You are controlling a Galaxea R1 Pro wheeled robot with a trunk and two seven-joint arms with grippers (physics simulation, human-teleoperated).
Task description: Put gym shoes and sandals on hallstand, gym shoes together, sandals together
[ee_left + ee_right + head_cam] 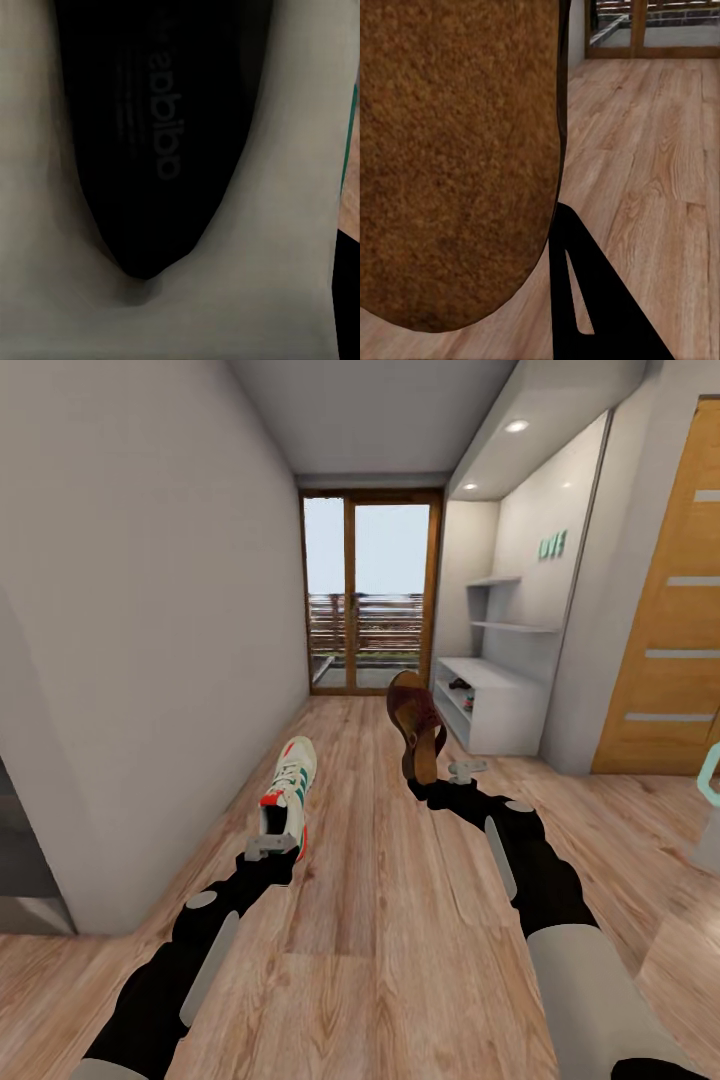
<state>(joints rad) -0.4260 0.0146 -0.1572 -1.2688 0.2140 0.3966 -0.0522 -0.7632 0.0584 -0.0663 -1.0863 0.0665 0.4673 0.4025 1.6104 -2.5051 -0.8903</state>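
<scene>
Since the hallstand (500, 705) waits far down the corridor on the right, each arm carries one: left fingers (271, 847) pinching a gym shoe (289, 792), right fingers (452, 772) a sandal (415, 722), both clear of the floor (400, 960).

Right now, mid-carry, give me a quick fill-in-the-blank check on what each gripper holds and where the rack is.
1. The left gripper holds a ____ by its heel.
2. The right gripper holds a brown ____.
3. The white hallstand stands against the corridor's ____ wall.
4. The far end of the corridor is a glass ____.

Missing: gym shoe; sandal; right; door
</scene>
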